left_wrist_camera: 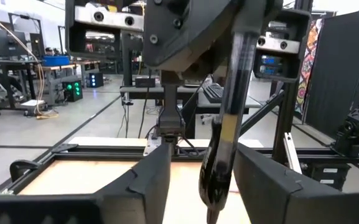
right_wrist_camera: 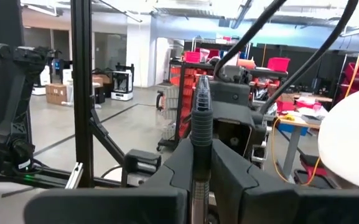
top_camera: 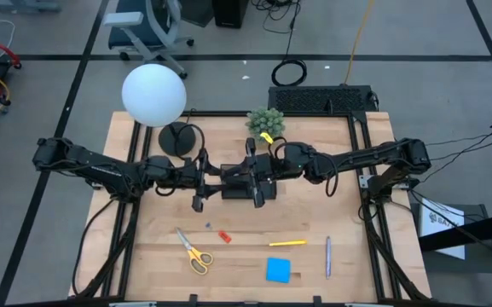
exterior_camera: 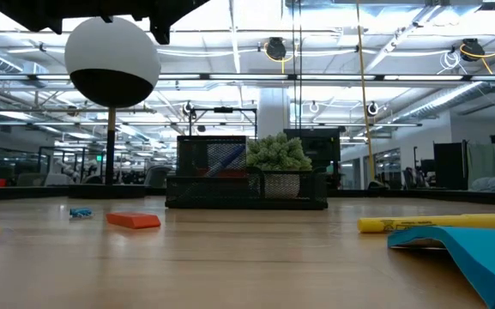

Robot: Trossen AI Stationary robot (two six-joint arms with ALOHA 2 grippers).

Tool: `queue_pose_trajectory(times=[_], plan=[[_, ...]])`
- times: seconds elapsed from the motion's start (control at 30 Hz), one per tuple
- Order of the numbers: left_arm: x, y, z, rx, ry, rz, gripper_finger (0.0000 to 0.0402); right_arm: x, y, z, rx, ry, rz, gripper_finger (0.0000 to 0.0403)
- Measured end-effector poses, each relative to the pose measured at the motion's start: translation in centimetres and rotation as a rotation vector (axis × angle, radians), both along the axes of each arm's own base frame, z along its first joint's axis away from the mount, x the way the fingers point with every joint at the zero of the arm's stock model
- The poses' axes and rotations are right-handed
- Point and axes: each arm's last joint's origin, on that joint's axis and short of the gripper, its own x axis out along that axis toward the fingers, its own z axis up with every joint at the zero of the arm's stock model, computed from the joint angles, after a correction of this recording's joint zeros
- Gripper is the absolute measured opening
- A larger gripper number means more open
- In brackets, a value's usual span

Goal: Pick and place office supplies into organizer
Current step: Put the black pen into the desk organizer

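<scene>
Both arms meet above the black organizer [top_camera: 241,188], which stands mid-table in front of the plant ball. My right gripper [right_wrist_camera: 201,177] is shut on a dark pen [right_wrist_camera: 201,124]. The pen's lower end [left_wrist_camera: 215,186] hangs between the fingers of my open left gripper [left_wrist_camera: 204,193], with a gap showing on each side. On the near part of the table lie the yellow-handled scissors [top_camera: 195,253], a red piece [top_camera: 224,236], a tiny blue piece [top_camera: 207,226], a yellow marker [top_camera: 286,243], a blue sticky-note pad [top_camera: 279,269] and a blue-grey pen [top_camera: 328,256]. My right gripper pinches the dark pen's barrel [right_wrist_camera: 201,155] between its two fingers [right_wrist_camera: 229,171], coming about level from the table's right side. The fingers lie across the pen. The pen stands roughly upright, slightly tilted, lifted clear of the table above the organizer.
A lamp with a white globe [top_camera: 153,94] and a round black base [top_camera: 180,138] stands at the far left. The green plant ball [top_camera: 265,122] sits just behind the organizer. The black frame rails [top_camera: 365,170] run along the table's edges.
</scene>
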Motion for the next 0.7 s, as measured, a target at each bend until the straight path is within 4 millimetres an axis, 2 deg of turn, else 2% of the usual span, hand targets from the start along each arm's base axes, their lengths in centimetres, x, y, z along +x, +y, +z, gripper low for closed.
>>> queue_pose_trajectory(times=[0.23,0.53,0.7], plan=[[0.0,-0.04,-0.05,0.005,0.005,-0.007,0.0059,-0.01,-0.04,0.07,0.001,-0.006,-0.006,0.0027],[0.0,-0.09,-0.05,0.013,0.004,-0.025,0.0054,-0.01,-0.03,0.06,0.0,-0.005,-0.004,0.0036],[-0.01,-0.16,-0.06,0.009,0.005,-0.054,0.0054,-0.14,-0.05,0.03,-0.002,0.019,-0.015,0.0055]])
